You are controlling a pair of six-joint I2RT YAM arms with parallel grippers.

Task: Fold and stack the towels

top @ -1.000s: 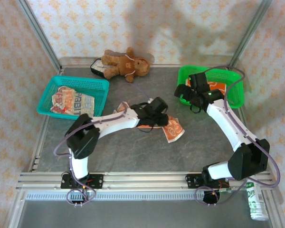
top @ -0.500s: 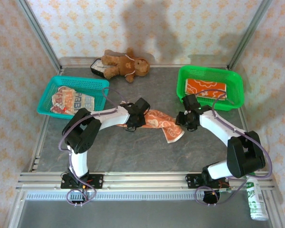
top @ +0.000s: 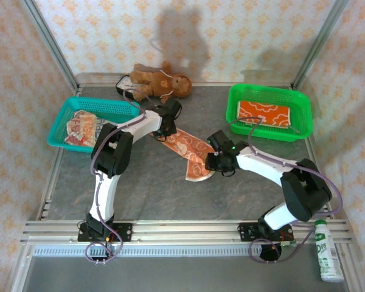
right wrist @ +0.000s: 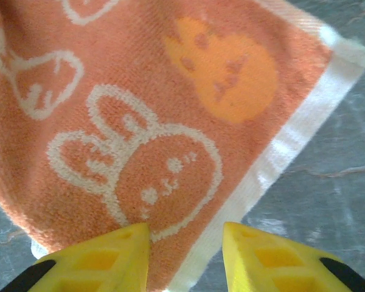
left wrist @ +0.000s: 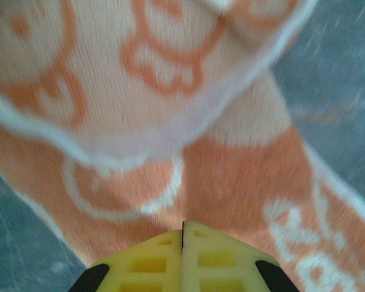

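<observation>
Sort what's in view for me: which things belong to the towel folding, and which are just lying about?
Part of the job:
cartoon-figure towel on the table
orange flowered towel in the green basket
lettered towel in the teal basket

Lying about:
teddy bear at the back
bottle by the near right corner

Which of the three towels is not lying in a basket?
The cartoon towel: it is on the table. The flowered towel is in the green basket, the lettered towel in the teal basket.
</observation>
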